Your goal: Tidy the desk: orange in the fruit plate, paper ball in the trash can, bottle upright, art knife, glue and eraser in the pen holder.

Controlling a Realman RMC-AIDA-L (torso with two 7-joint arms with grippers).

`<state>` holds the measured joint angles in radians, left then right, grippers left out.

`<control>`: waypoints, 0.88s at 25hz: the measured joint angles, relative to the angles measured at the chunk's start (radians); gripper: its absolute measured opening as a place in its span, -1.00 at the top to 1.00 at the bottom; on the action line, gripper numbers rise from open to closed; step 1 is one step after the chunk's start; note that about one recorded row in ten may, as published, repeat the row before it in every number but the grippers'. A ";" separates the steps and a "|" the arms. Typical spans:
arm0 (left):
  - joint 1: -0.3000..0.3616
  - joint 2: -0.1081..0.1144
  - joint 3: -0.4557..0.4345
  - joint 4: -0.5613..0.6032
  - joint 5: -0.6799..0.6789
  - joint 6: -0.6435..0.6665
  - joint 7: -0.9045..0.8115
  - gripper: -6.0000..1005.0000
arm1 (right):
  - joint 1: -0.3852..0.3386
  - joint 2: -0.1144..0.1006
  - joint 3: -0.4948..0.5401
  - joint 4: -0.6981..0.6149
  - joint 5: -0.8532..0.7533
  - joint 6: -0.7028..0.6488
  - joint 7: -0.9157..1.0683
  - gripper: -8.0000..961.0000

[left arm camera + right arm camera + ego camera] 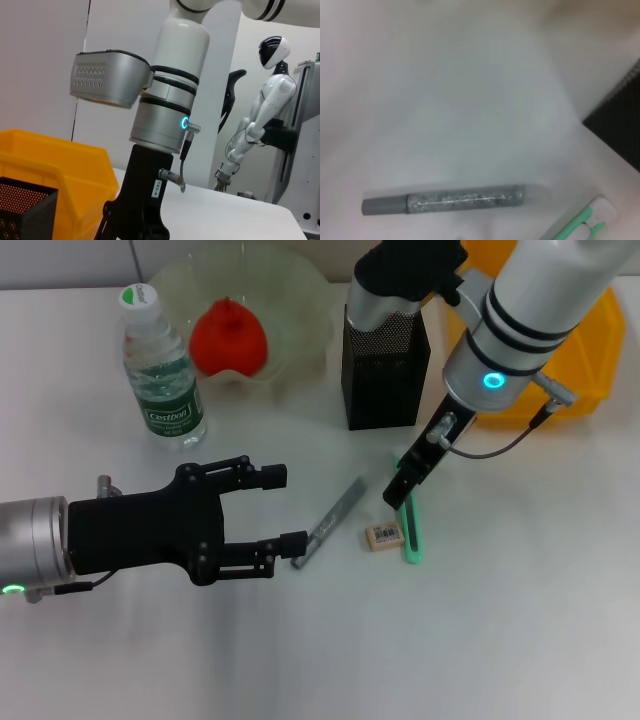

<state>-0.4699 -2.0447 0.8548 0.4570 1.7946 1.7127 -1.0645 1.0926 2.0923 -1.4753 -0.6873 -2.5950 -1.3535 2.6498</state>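
A robotics lab, by every sign — a white humanoid robot (260, 115) stands on a stand at about three o'clock in the left wrist view, before bare pale walls. The white worktable (500, 640) carries a yellow parts bin (590, 350) at one o'clock — staged props, not a lived-in desk.

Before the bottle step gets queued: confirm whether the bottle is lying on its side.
No. In the head view the bottle stands upright on the table, cap up, beside the fruit plate.
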 joint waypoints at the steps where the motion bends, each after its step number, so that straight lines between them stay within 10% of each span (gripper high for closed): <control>1: 0.000 0.000 0.000 0.000 0.000 0.000 0.000 -0.58 | 0.000 0.000 0.000 0.000 0.000 0.000 0.000 -0.57; 22: -0.008 0.003 0.005 0.003 0.000 -0.001 0.000 -0.58 | -0.008 0.000 -0.146 0.006 0.045 0.070 0.009 -0.56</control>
<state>-0.4784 -2.0418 0.8593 0.4598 1.7947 1.7118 -1.0646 1.0848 2.0924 -1.6216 -0.6810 -2.5500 -1.2838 2.6587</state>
